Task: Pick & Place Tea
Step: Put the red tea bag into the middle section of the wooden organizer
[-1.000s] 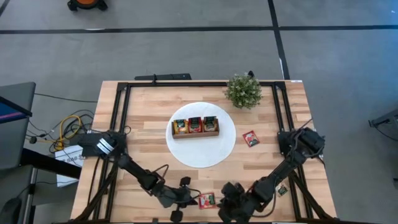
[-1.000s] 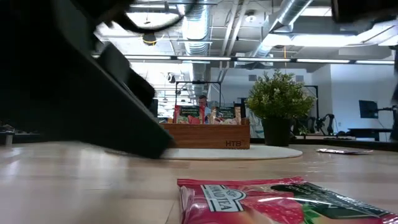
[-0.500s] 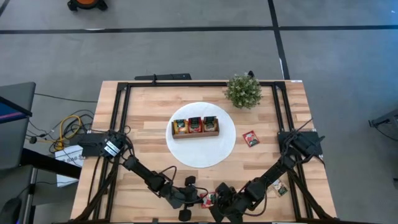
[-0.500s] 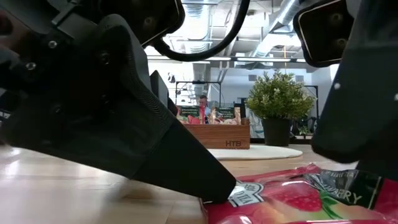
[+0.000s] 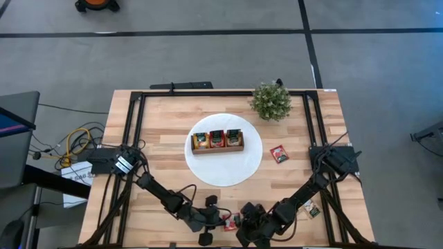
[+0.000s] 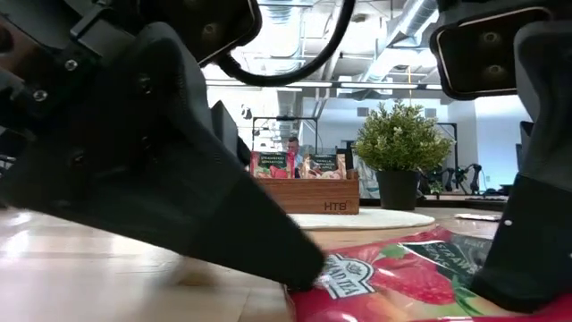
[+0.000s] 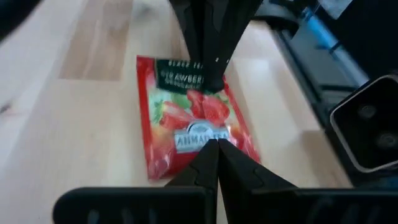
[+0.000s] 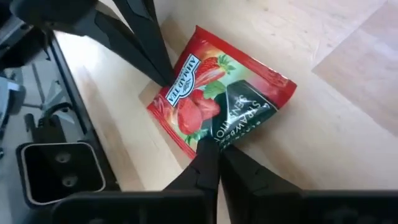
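- Looking down from the high view, we find the red strawberry tea sachet (image 5: pixel 230 221) at the desk's near edge, between the left gripper (image 5: pixel 217 220) and the right gripper (image 5: pixel 242 223); the wooden box (image 5: pixel 217 140) waits mid-desk.
- Left wrist view: our left fingers sit pressed together, tips touching the sachet's edge.
- Right wrist view: our right fingers pinch the sachet's opposite edge; we judge the pick is under way, and next comes a lift toward the box.

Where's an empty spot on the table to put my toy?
Bare wood lies left of the white disc, and in front of it before the arms. It's crowded at the near edge, where the left pincer and right pincer meet on a red tea sachet.
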Robot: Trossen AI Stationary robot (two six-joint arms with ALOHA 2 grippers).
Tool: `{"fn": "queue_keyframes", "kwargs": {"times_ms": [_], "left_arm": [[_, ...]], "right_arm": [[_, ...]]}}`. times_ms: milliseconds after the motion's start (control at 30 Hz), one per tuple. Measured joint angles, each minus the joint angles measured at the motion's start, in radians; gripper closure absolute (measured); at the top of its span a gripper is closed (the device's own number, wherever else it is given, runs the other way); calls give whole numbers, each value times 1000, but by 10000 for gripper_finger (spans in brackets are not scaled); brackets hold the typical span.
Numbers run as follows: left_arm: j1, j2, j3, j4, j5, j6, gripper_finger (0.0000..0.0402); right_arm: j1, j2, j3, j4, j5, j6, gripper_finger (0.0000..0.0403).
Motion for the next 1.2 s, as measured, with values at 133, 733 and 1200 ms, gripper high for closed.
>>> {"fn": "queue_keyframes", "kwargs": {"times_ms": [133, 733, 1200], "left_arm": [[-8, -57, -2, -145, -36, -4, 399], [-268, -207, -93, -848, -489, -743, 351], [-311, -207, -110, -781, -573, -757, 356]], "right_arm": [[-5, -26, -3, -61, 33, -52, 401], [-274, -76, 412, -784, 88, -843, 403], [-594, -75, 512, -869, 157, -1365, 403]]}}
